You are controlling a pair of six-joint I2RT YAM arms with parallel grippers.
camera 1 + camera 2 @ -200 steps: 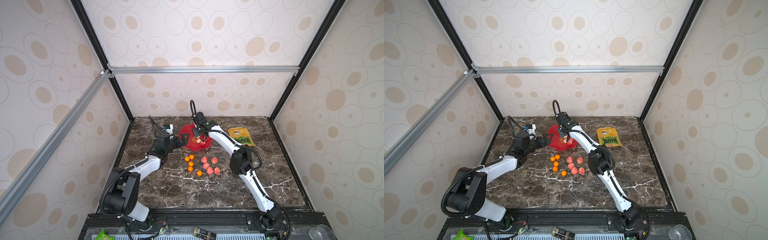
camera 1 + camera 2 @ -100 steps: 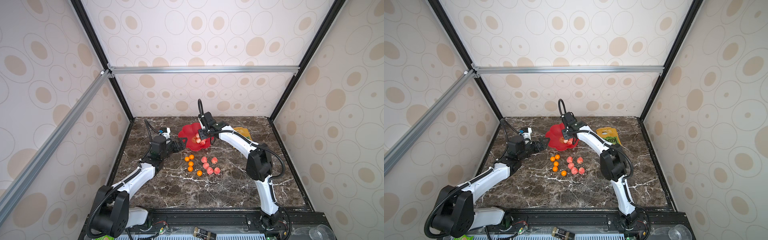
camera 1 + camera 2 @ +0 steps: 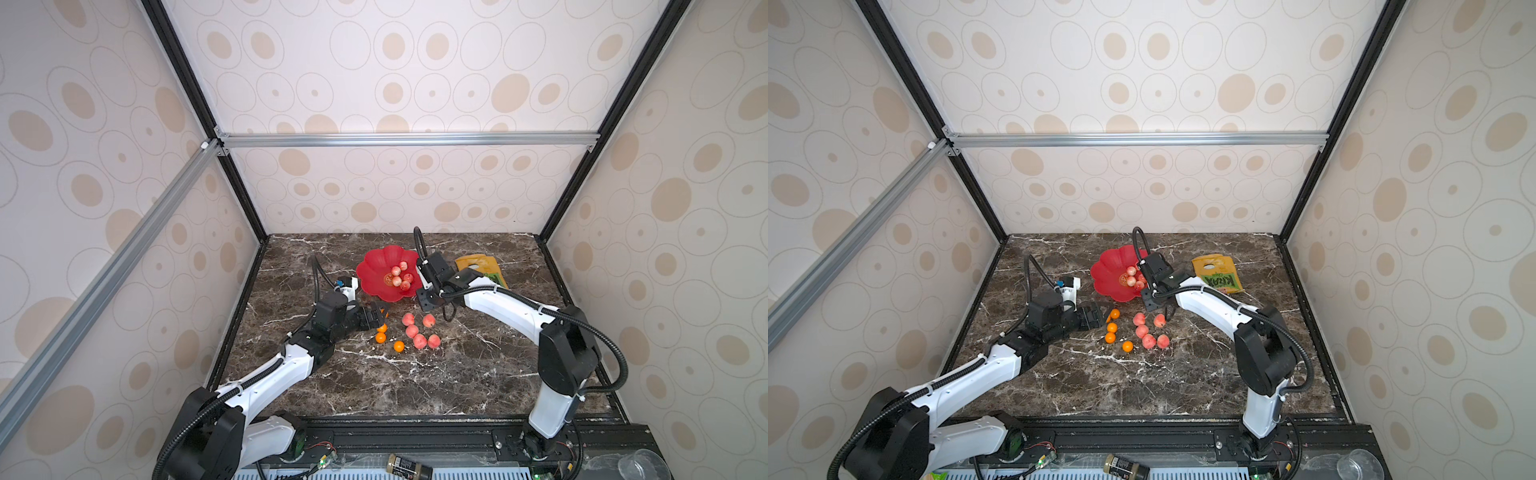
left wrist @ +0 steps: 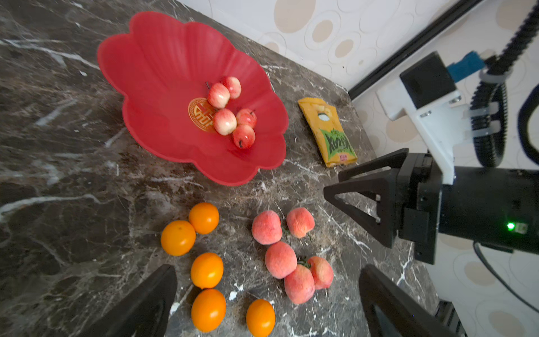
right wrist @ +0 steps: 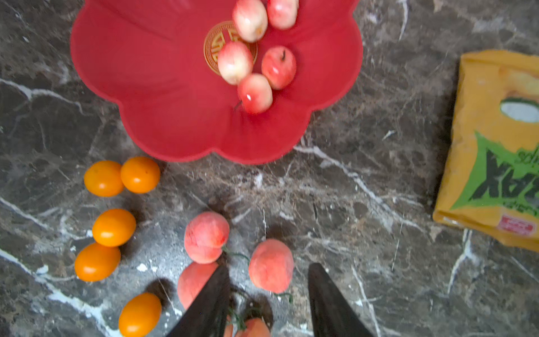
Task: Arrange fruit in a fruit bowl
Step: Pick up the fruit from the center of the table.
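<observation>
In a top view, the fruit bowl (image 3: 374, 266) is seen at centre frame, five pink fruits (image 3: 402, 274) inside. Other fruits (image 3: 411, 331) lie on the marble table (image 3: 374, 386) just below it.

In the left wrist view, the left gripper (image 4: 268, 270) is spread wide and empty.

In the right wrist view, the right gripper (image 5: 268, 267) is parted near the peaches (image 5: 206, 236), with nothing clamped.

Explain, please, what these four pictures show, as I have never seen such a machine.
This is a robot with two white arms at a marble table. Two pictures look down on the whole scene from above; the other two come from a camera on each wrist. A red bowl holds five small pink fruits. On the table lie five peaches, five orange fruits and a yellow bag. The left end effector and the right end effector are both open and hold nothing.
</observation>
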